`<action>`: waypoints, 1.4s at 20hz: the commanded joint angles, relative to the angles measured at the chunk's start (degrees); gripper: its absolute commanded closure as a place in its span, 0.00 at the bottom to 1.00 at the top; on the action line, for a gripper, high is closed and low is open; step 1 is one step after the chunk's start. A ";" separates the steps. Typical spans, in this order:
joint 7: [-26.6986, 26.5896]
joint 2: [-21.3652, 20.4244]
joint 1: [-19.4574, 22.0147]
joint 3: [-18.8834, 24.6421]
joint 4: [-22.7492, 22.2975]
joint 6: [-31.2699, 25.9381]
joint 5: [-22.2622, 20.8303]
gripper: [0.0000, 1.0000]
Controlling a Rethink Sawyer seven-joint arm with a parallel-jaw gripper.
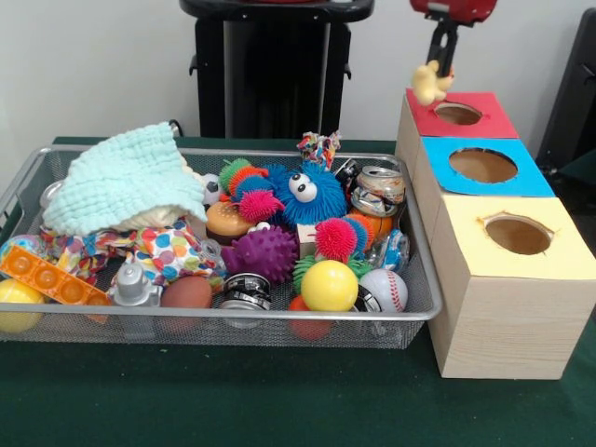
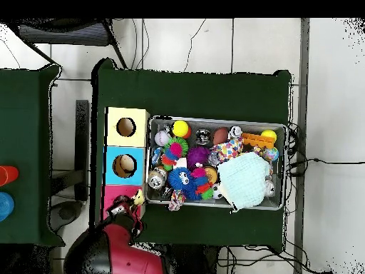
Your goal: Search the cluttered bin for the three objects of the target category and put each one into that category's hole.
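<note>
My gripper (image 1: 438, 76) hangs at the top right of the front view. It is shut on a small pale cream-yellow soft toy (image 1: 426, 87), held just above the near-left edge of the red panel (image 1: 498, 122) and beside its round hole (image 1: 458, 114). In the overhead view the gripper (image 2: 132, 203) and the toy (image 2: 138, 198) sit over the red panel (image 2: 112, 194), which the arm mostly hides. The silver wire-mesh bin (image 1: 424, 279) lies left of the boxes, full of toys. An orange toy (image 1: 380, 224) shows partly behind a spiky ball; I cannot tell any stripes.
The blue-panelled hole (image 1: 482, 165) and the yellow-panelled hole (image 1: 518, 235) are nearer than the red one. In the bin are a mint cloth (image 1: 126, 177), a blue fuzzy toy with eyes (image 1: 303, 191), a purple spiky ball (image 1: 265, 251), a crushed can (image 1: 377, 189) and a yellow ball (image 1: 329, 285).
</note>
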State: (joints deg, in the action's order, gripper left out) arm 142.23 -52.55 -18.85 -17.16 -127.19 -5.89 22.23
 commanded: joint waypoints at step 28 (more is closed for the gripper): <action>12.51 4.61 1.50 7.59 -1.83 3.87 9.88 1.00</action>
State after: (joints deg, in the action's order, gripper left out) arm 142.23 -49.20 -21.58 -14.65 -129.88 -2.00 28.59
